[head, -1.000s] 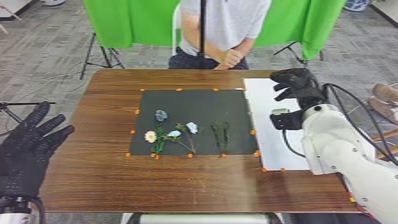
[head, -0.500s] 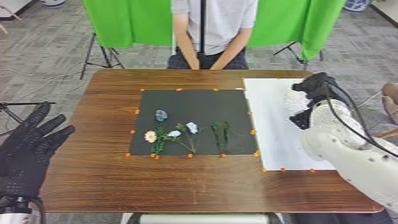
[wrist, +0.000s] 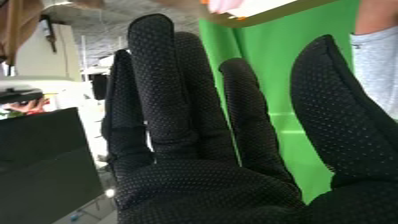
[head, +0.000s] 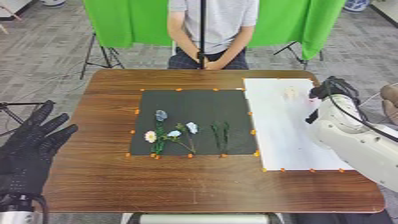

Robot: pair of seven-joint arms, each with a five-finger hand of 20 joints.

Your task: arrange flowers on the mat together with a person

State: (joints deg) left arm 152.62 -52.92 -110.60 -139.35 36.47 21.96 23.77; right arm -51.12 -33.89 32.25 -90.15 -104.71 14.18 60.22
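Observation:
In the head view, my right hand [head: 333, 92] is over the table's far right edge beside the white sheet. The right wrist view has that hand [wrist: 204, 180] with straight fingers, holding nothing. My left hand [head: 31, 145] stays open off the table's left side. On the dark mat [head: 191, 104] lie a grey-blue flower [head: 161, 115], a pale daisy-like flower [head: 150, 136], a light blue one [head: 174, 133] and a whitish one [head: 192, 128]. Beside them are green stems [head: 226, 137]. The person's hands [head: 213, 65] are together at the far table edge, apart from the flowers.
The white sheet [head: 282, 130] lies right of the mat, with small pale and pinkish things [head: 290, 93] at its far end. Orange tape marks line both. A thin dark pole stands before the person; black cables run along my right arm.
My right hand has moved right, from over the white sheet to the table's edge, uncovering the sheet. The person's hands dropped, then came together again. My left hand is nearly still.

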